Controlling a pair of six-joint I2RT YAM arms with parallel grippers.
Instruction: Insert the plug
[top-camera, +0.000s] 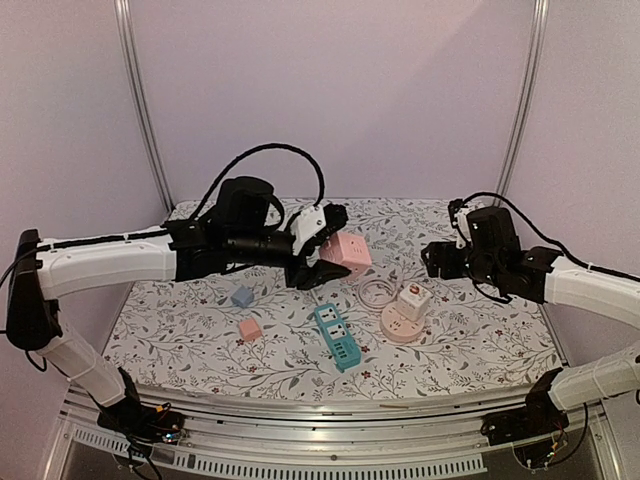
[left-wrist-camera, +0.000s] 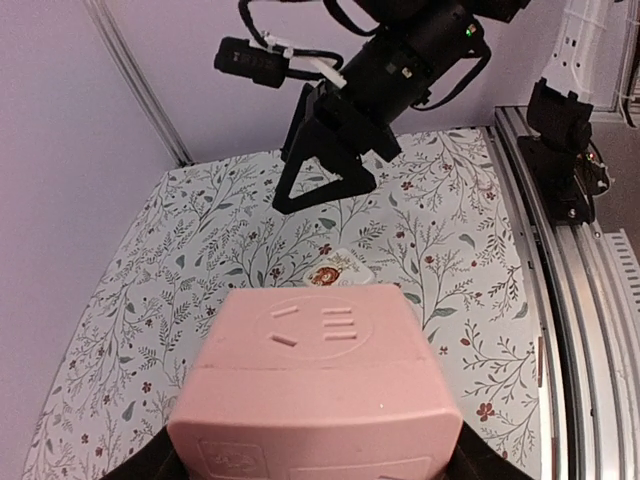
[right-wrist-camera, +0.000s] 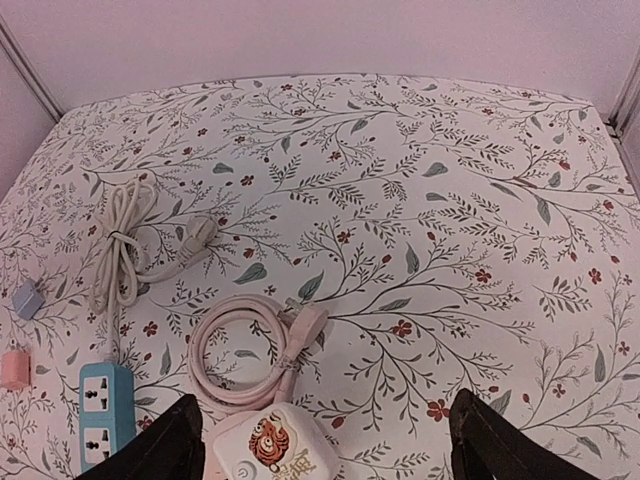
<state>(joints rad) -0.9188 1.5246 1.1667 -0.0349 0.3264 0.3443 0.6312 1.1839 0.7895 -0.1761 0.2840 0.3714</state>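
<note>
Top external view: the left jaws are clamped on a pink socket cube (top-camera: 345, 252), raised off the floral worktop (top-camera: 200, 340). The right jaws stand wide apart, holding nothing, over a white cube (right-wrist-camera: 272, 450). The plug (right-wrist-camera: 305, 325) lies with its coiled cord (right-wrist-camera: 215, 360) on the worktop, just beside that cube.

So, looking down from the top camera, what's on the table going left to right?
Small blue adapter → teal power strip → coiled pink cable → white cube adapter on its round pink base. Left out, overlapping: pink cube socket, small pink adapter.
</note>
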